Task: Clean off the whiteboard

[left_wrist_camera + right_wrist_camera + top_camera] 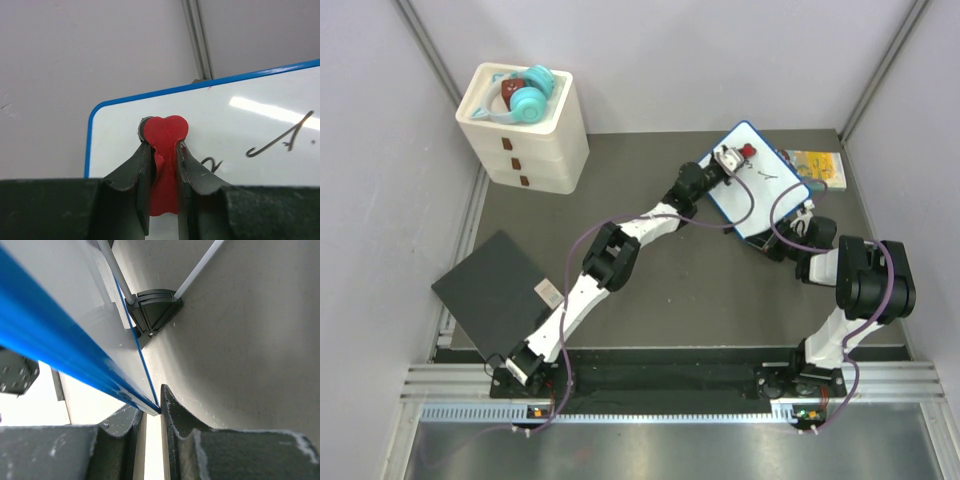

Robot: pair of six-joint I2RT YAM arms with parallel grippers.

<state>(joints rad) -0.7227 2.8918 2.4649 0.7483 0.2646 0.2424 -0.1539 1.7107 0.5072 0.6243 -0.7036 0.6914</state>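
The whiteboard [767, 197] is held tilted at the back right, its blue rim showing, with black handwriting [282, 141] on it. My left gripper [732, 160] is shut on a red eraser [748, 151] and presses it against the board's upper left corner. In the left wrist view the eraser [165, 132] sticks out between my fingers [134, 172], flat on the board [240, 120]. My right gripper [790, 236] is shut on the board's lower edge. The right wrist view shows the blue rim [60, 342] wedged between my jaws at the gripper [152, 410].
A white drawer box [525, 145] with teal headphones [528, 95] on top stands at the back left. A flat black panel [495, 290] lies at the left edge. A small colourful book [815, 166] lies behind the board. Grey walls stand at the left, back and right.
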